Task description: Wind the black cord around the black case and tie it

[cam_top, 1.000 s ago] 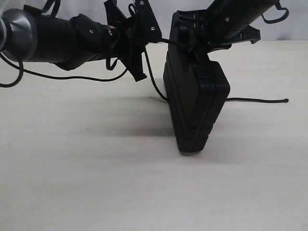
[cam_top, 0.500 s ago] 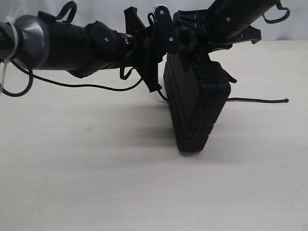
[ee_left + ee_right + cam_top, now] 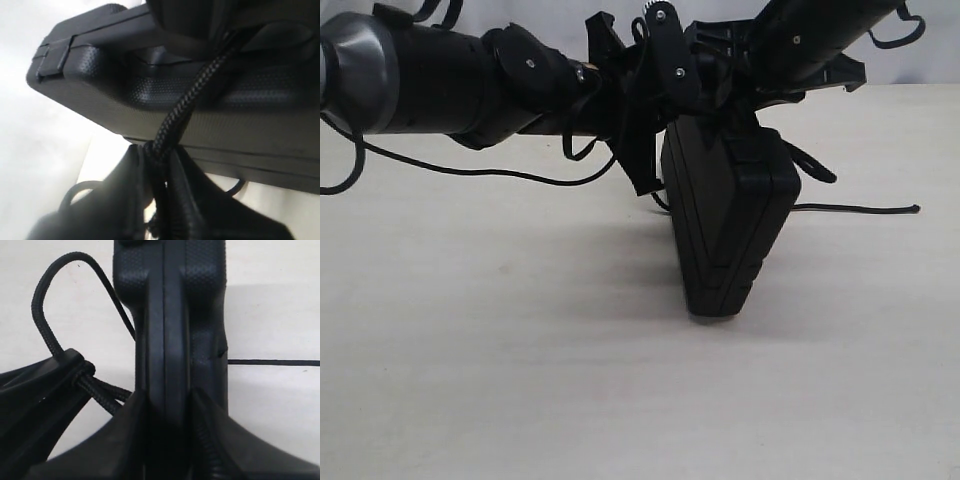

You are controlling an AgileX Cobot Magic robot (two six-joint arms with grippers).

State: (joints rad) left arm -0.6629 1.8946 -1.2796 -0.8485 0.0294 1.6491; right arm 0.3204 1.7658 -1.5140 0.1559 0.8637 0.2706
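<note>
Tension matters here: the left claw [image 3: 156, 156], pinching the cord [image 3: 185, 111], should pull it snug across the case [image 3: 730, 230], which stands on edge on the tabletop [image 3: 520, 380], clamped at its top by the right claw [image 3: 167, 401].

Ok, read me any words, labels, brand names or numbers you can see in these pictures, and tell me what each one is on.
No readable text in any view.
The black case shows only moulded ribs and a pebbled texture, with no logo, label or number.
The black cord and the table carry no print either.
</note>
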